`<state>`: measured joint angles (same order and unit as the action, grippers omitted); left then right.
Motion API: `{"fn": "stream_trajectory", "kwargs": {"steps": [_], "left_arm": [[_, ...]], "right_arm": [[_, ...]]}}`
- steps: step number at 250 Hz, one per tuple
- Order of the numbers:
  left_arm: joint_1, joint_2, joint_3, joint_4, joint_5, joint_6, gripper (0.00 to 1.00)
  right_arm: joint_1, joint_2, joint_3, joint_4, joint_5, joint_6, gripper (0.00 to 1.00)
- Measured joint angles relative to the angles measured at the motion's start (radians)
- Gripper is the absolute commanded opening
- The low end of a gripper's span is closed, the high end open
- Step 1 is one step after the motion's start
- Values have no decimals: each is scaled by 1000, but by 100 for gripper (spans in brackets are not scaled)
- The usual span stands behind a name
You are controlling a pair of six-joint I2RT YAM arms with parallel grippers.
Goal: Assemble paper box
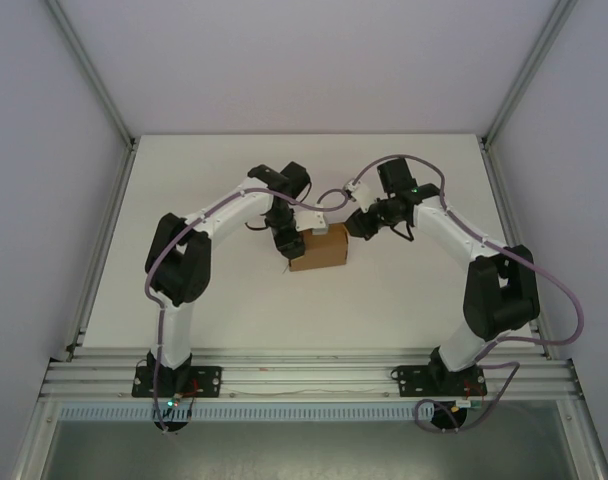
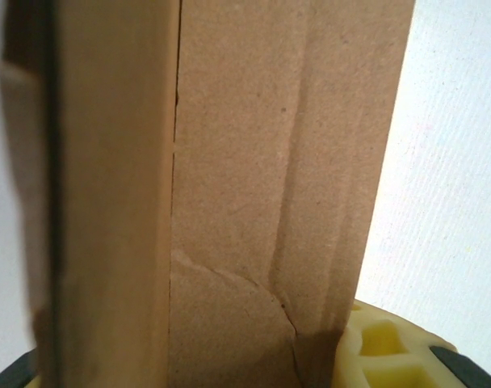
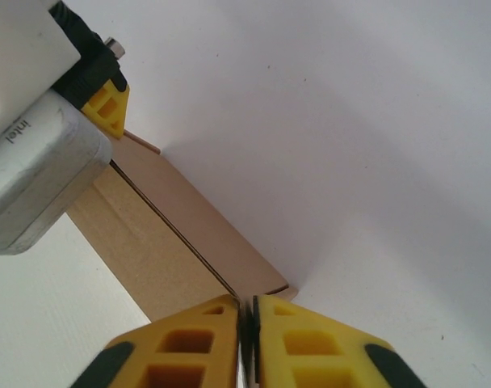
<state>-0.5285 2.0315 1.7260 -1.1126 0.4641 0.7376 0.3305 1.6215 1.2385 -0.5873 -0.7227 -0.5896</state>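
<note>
Visibly creased, matte-brown rectangular paper box (image 2: 270, 202)

Bright, even light — soft, blurred close-ups

1. Two arms, white tube links: left arm (image 1: 229, 205), right arm (image 1: 454, 238).
2. Bulky black joint housings (image 1: 499, 290) at the elbows and wrists.
3. Lilac-grey cables (image 1: 404, 158) run loose outside each arm.
4. Black base plates (image 1: 177, 381) with screws.
5. Yellow plastic fingers (image 3: 310, 347) with moulded rectangular pockets and black corner inserts.
6. Rounded silver camera housing (image 3: 44, 182), marked "intel", with a silver screw (image 3: 114, 46) beside it.
</note>
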Motion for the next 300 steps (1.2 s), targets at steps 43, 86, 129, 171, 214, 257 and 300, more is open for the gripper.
{"fn": "stream_trajectory", "kwargs": {"steps": [43, 86, 129, 171, 214, 257, 300], "left_arm": [[-2, 0, 1, 1, 0, -14, 28], [-2, 0, -2, 6, 0, -41, 28], [-2, -6, -16, 18, 0, -56, 28], [-7, -14, -29, 35, 0, -59, 28], [-8, -23, -43, 57, 0, -68, 28], [-8, -23, -44, 61, -1, -76, 28], [-8, -23, -44, 61, -8, -79, 29]], "right_arm": [[12, -5, -2, 13, 35, 60, 0], [91, -98, -117, 159, 216, 323, 0], [176, -201, -282, 361, 392, 612, 0], [218, -247, -371, 473, 497, 711, 0], [223, -262, -436, 579, 521, 694, 0], [223, -267, -503, 704, 524, 686, 0], [223, -295, -631, 899, 516, 686, 0]]}}
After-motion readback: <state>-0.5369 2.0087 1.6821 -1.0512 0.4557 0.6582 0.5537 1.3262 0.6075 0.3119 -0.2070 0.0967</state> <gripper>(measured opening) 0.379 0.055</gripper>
